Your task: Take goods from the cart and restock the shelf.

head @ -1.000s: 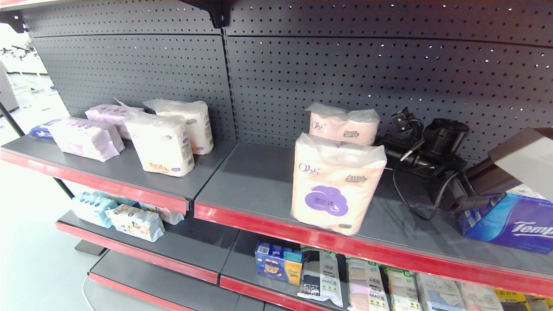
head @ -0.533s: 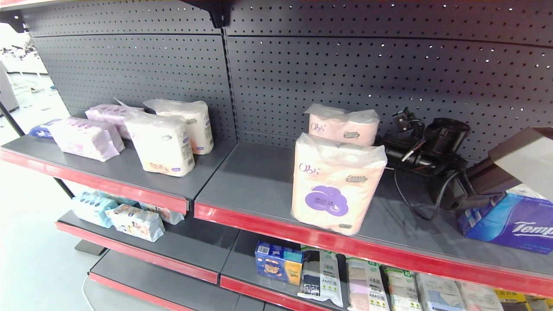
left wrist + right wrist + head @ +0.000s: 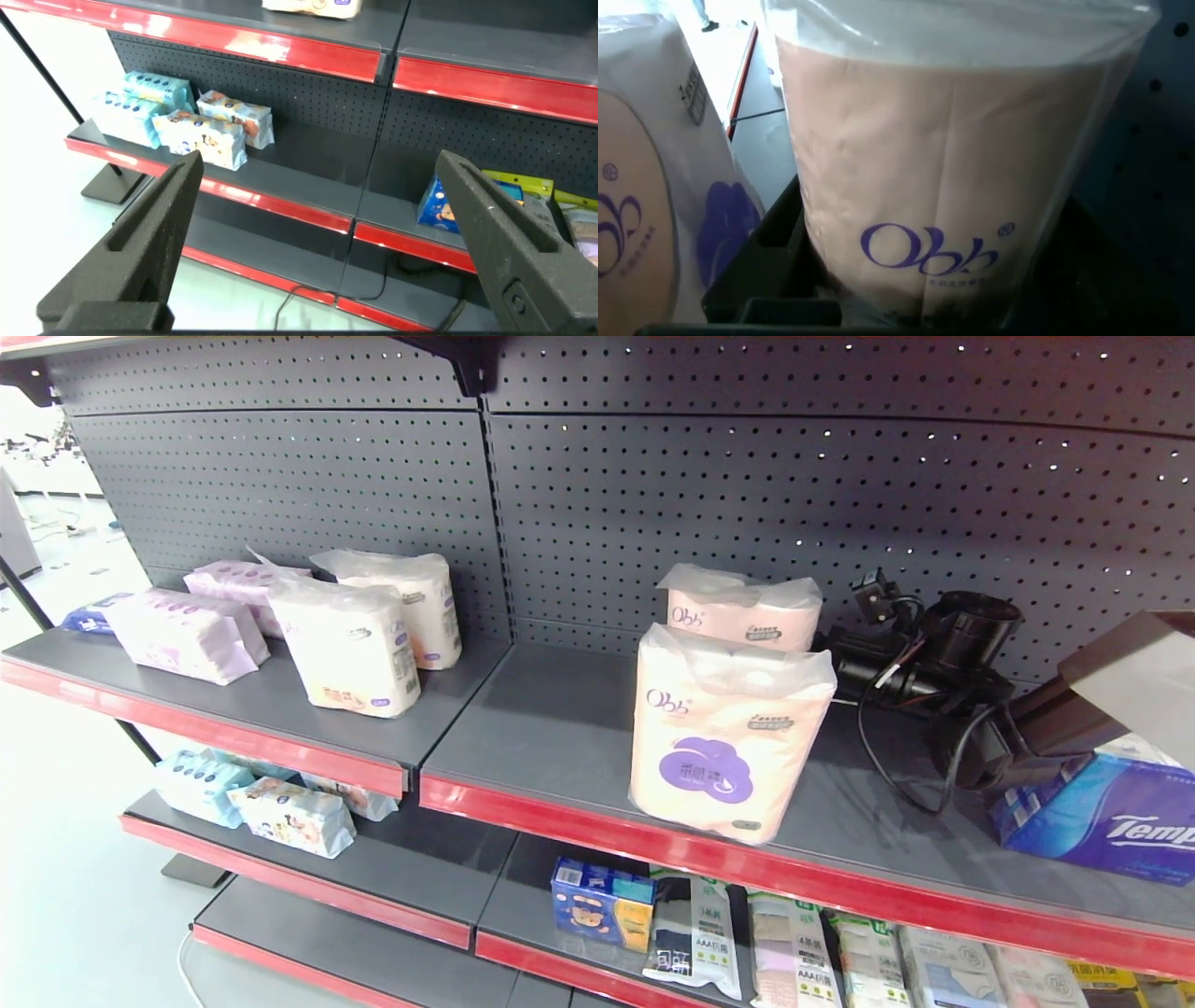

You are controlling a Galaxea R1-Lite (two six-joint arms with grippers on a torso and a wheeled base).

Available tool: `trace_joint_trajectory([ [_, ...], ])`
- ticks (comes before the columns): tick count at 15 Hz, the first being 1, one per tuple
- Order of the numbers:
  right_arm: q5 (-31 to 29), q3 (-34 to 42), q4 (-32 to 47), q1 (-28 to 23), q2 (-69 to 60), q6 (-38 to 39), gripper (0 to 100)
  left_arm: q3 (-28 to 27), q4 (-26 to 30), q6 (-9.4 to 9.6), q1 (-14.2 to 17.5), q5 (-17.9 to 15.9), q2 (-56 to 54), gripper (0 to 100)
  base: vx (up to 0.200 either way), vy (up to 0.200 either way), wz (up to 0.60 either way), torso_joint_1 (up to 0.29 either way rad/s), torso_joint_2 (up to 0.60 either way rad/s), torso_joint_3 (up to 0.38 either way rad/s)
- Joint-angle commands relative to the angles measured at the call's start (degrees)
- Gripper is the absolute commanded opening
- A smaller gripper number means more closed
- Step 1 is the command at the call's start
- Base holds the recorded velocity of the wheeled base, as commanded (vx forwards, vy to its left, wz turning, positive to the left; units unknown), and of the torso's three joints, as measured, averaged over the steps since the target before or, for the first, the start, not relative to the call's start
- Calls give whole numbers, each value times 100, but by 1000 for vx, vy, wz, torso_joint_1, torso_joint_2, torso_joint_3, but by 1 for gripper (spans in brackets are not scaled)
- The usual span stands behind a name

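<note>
A peach toilet paper pack (image 3: pixel 747 611) stands at the back of the upper shelf (image 3: pixel 551 728), close to the pegboard. My right arm (image 3: pixel 934 658) comes in from the right, and my right gripper (image 3: pixel 934 280) is shut on this pack (image 3: pixel 952 187), a dark finger (image 3: pixel 757 261) on each side. A second, identical pack (image 3: pixel 724 737) stands upright just in front, near the red shelf edge. My left gripper (image 3: pixel 318 243) hangs open and holds nothing, facing the lower shelves.
A blue tissue pack (image 3: pixel 1111 812) lies on the shelf under my right arm. Two more peach packs (image 3: pixel 350 644) and lilac packs (image 3: pixel 182 635) occupy the left shelf bay. Bare shelf lies between the two bays. Lower shelves (image 3: pixel 234 187) carry small boxes and packets.
My right arm has shifted slightly to the right. The back pack has barely moved. The left arm is still.
</note>
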Motion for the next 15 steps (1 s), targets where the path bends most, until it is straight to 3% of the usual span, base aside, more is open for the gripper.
trace_joint_trajectory([
  [1,15,-7,5,-22,21,-12,0,0,0,-2,2,-1,-2,100,0,0,0,0,0,0],
  [7,6,-130,5,13,21,-3,0,0,0,-2,2,-1,-2,100,0,0,0,0,0,0],
  [10,481,-130,5,-14,21,15,0,0,0,-2,2,-1,-2,100,0,0,0,0,0,0],
  [15,534,-130,5,-14,47,23,0,0,0,-2,2,-1,-2,100,0,0,0,0,0,0],
])
